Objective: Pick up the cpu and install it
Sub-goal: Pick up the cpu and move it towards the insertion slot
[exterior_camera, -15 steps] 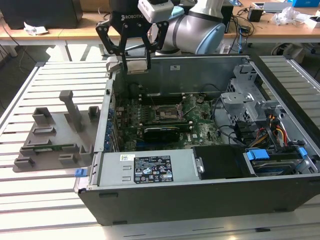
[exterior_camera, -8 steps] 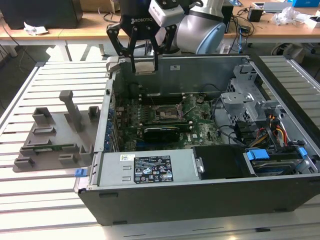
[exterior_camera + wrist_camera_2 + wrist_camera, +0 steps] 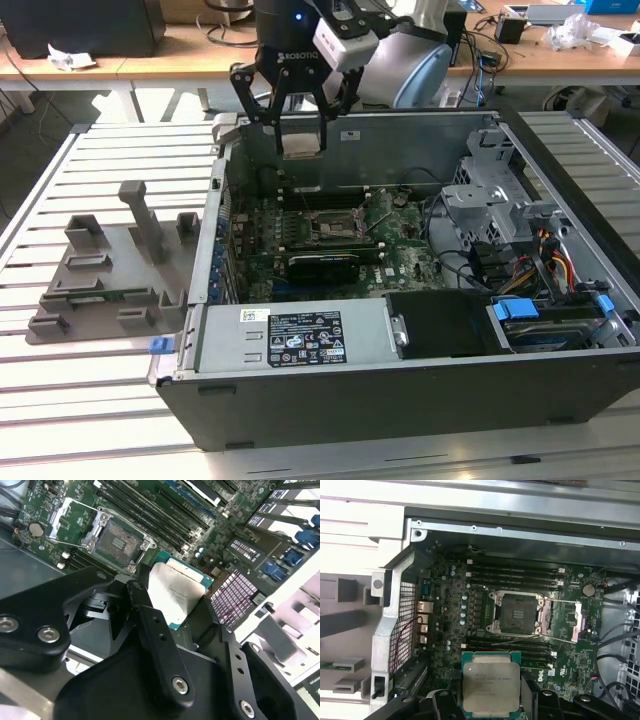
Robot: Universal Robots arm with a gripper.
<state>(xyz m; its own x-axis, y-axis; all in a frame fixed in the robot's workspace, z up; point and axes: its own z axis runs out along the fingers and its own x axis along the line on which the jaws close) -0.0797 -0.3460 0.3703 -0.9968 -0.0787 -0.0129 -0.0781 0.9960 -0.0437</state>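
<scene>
Black gripper point(image 3: 176, 602) linkages sit right up against the lens in the second wrist view. Its two fingers point(image 3: 143, 605) are clamped on opposite edges of the cpu point(image 3: 177, 591), silvery top plate facing the camera, green rim peeking out around it. Over to the first wrist view, and the cpu hangs in the air above the motherboard point(image 3: 447, 630), just short of the socket point(image 3: 519, 612). That socket lies open, its metal bracket point(image 3: 577, 622) swung out to one side and the dark contact field bare. Long memory slots point(image 3: 515, 572) run along both flanks of it. From the exterior view, the gripper holds the cpu up near the top edge of the far wall of the computer case point(image 3: 400, 395), well above the board and touching nothing. Off to the exterior view's left, a grey fixture tray point(image 3: 110, 275) rests on the slatted table point(image 3: 90, 420), right beside the case.
</scene>
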